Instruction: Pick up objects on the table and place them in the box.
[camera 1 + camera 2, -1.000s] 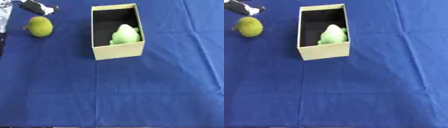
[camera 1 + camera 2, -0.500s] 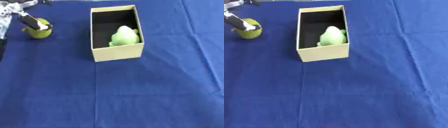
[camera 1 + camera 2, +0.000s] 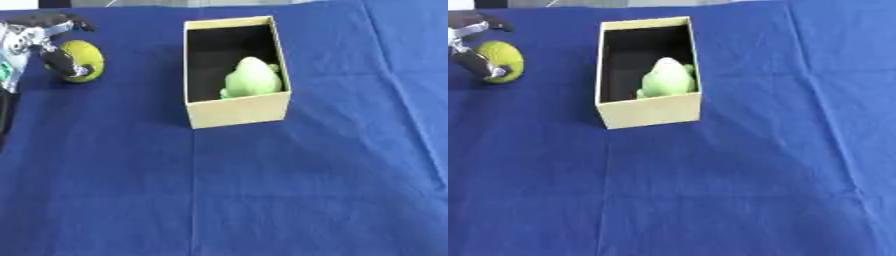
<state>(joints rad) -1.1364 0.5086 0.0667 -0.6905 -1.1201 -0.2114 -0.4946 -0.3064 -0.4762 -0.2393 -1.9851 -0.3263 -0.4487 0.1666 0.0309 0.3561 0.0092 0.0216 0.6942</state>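
**Hand at the yellow-green ball, one toy already boxed**

Cloth [image 3: 262, 190] of deep blue covers the whole table, creased along a line running down its middle. At about 12 o'clock stands an open cardboard box [image 3: 238, 109], tan outside and dark inside, its long side running away from the robot. A pale green soft toy [image 3: 253, 79] sits inside it, against the near wall.

Well apart from the box, at about 10 o'clock, a round yellow-green ball [image 3: 84, 60] rests on the cloth. The left hand [image 3: 37, 37] comes in from the left edge and is at the ball: a dark finger with a pale tip lies across the ball's left face, and other fingers arch over its far side at the top. The fingers are spread open at the ball, touching it, and the ball sits on the cloth.

The right hand shows in neither view.
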